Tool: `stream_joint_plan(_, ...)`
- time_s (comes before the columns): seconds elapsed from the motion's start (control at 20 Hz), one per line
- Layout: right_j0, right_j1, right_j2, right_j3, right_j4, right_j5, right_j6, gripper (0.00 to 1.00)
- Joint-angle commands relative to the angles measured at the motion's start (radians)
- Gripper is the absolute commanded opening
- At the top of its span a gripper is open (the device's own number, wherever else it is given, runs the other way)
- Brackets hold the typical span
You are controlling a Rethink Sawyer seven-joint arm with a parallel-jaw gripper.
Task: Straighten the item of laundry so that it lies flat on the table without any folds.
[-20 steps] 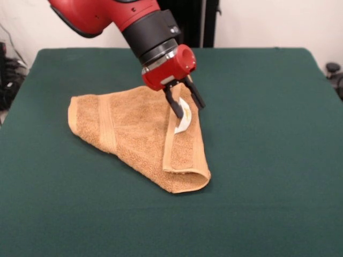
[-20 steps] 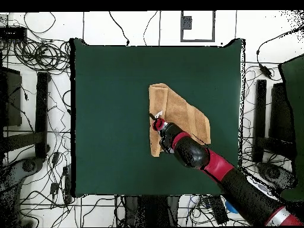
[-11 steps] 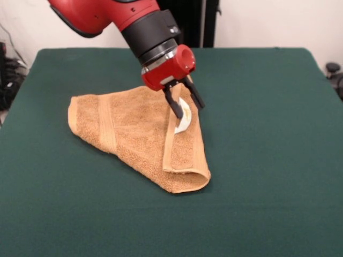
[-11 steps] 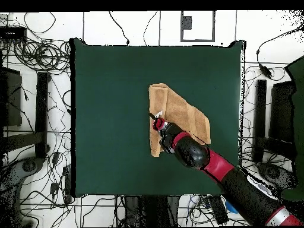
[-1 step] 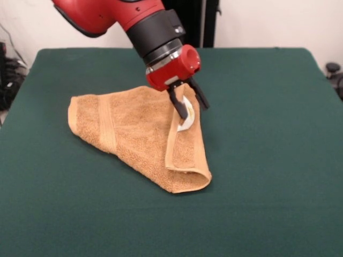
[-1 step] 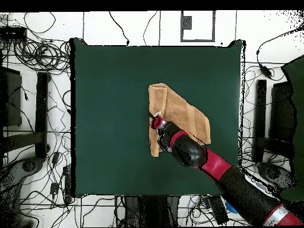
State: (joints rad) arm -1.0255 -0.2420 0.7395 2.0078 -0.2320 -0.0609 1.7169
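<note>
The item of laundry (image 5: 134, 128) is an orange-tan towel lying folded into a rough triangle on the table (image 5: 268, 160), with one border band doubled over along its right side. Its white care label (image 5: 185, 124) shows at that fold. My gripper (image 5: 193, 110) comes down on the fold's upper end, one finger on each side of the raised towel edge, still open. From overhead, the towel (image 6: 184, 113) sits right of the table's (image 6: 107, 119) centre, and the gripper (image 6: 157, 123) is at its left edge, with the arm covering the lower part.
Green cloth surrounds the towel on all sides, widest on its left in the overhead view. Cables (image 6: 35, 56) and dark stands (image 6: 43, 107) crowd the floor around the table edges.
The gripper has shifted slightly right in the front view, and the towel's folded edge and label have moved with it.
</note>
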Motion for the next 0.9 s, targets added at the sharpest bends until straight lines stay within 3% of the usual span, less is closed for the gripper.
stream_joint_plan(0.05,0.076,0.013,0.04,0.016,0.09,-0.099,0.284,1.0)
stream_joint_plan(0.9,0.145,0.043,0.033,-0.001,0.136,-0.193,0.285,1.0)
